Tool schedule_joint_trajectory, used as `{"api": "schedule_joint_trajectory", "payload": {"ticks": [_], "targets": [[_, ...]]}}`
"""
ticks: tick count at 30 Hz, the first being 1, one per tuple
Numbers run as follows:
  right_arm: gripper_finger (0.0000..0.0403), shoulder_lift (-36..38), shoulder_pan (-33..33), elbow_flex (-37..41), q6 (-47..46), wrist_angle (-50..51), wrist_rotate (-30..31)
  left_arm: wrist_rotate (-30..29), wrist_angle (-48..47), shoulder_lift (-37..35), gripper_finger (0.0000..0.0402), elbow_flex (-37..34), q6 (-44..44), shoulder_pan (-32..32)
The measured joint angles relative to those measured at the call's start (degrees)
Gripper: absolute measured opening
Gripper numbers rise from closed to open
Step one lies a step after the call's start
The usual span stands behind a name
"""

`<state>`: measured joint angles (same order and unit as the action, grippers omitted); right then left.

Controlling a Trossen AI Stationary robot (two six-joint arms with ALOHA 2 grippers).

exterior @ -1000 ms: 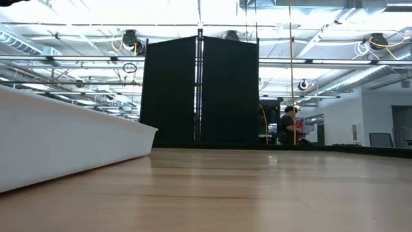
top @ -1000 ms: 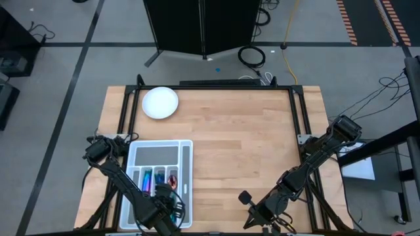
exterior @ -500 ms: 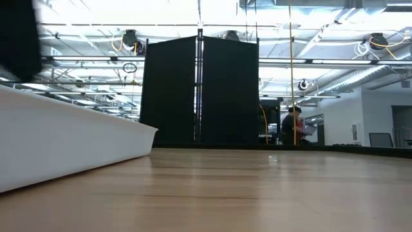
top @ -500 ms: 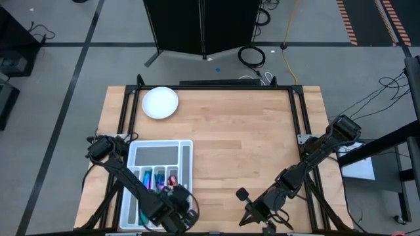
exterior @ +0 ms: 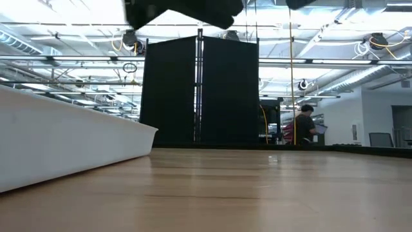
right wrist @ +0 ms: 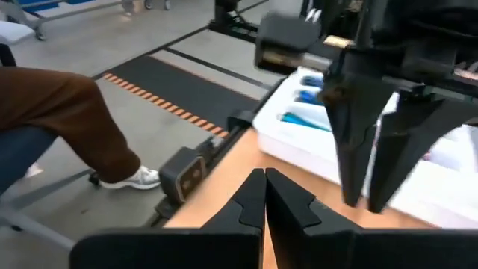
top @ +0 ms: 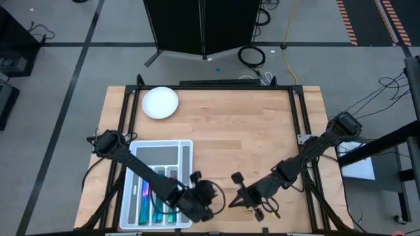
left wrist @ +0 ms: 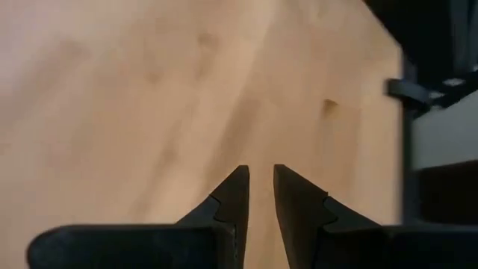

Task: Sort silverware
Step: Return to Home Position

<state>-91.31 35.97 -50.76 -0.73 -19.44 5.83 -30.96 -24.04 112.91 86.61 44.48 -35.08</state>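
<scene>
The silverware lies in the compartments of the white tray at the near left; blue pieces also show in the right wrist view. My left gripper hangs over bare wood just right of the tray's near end. Its fingers stand a narrow gap apart with nothing between them. My right gripper is shut and empty. It hangs close by over the near middle, pointing at the left gripper and the tray.
A white round plate sits at the far left corner. Bare wood covers the middle and right. The tray's wall fills the low view's left. A seated person's leg and shoe show beyond the table's near edge.
My left gripper has swung from over the tray's near end toward the table's right, out over bare wood, rolling about its own axis and tipping up. My right gripper has moved a little toward the table's left, nearer the left gripper. The silverware has stayed in the tray.
</scene>
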Motion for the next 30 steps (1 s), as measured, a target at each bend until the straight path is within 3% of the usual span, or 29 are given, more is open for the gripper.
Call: {"api": "schedule_joint_trajectory", "payload": {"ticks": [6,13,19,23,30], "targets": [[0.0000,10.66,-3.79,0.00,4.49,10.28,-0.15,-10.16,-4.15,-5.94,0.0066,-0.02,-20.17,2.90],[0.0000,23.23,-10.85,-0.02,10.62,17.01,-0.12,-8.68,-5.85,-15.25,0.0066,-0.93,-39.72,7.06],[0.0000,29.12,-15.29,0.00,9.27,22.19,-0.09,-6.71,-3.75,-28.00,0.0066,-9.41,-42.55,9.03],[0.0000,32.04,-16.59,1.10,7.15,22.29,-0.15,-5.21,3.30,-39.28,0.0066,-19.58,-43.19,8.66],[0.0000,41.79,-17.93,11.65,2.00,14.49,0.10,-1.13,14.65,-58.46,0.0066,-38.37,-42.88,7.69]]}}
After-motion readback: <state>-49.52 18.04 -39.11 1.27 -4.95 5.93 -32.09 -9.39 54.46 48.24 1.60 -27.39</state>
